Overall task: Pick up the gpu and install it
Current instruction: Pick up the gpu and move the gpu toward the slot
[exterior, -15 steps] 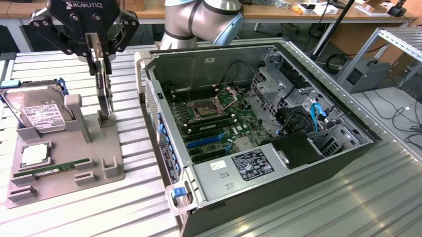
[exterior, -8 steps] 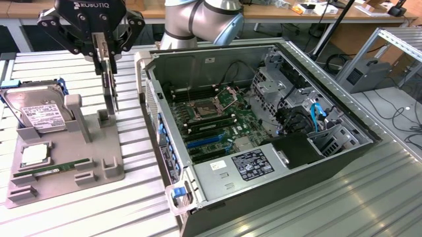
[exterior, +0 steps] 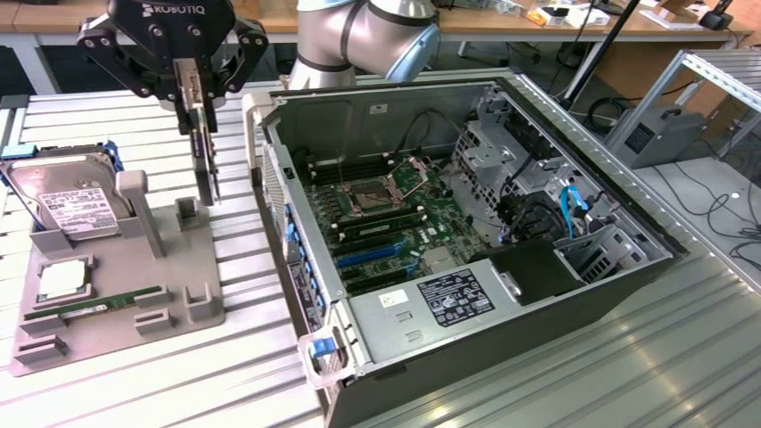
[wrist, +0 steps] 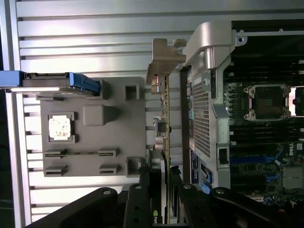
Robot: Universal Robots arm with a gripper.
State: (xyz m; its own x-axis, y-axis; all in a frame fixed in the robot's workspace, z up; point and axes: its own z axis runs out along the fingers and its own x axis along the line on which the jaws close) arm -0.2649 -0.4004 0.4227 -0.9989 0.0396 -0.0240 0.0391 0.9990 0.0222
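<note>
while the hard drive [exterior: 74,207] sits in its cradle on the grey parts holder [exterior: 178,308] at the exterior view's left, the hand [exterior: 194,89] is closed on the gpu [exterior: 206,160]. it grips the top edge, so the card hangs upright and edge-on over the gap between the holder and the case, just beside the open computer case [exterior: 276,134]. pick-up looks done and the carry is in hand. further right, the blue expansion slots [exterior: 374,256] are bare. seating calls for lining the card's lower edge over one.
</note>
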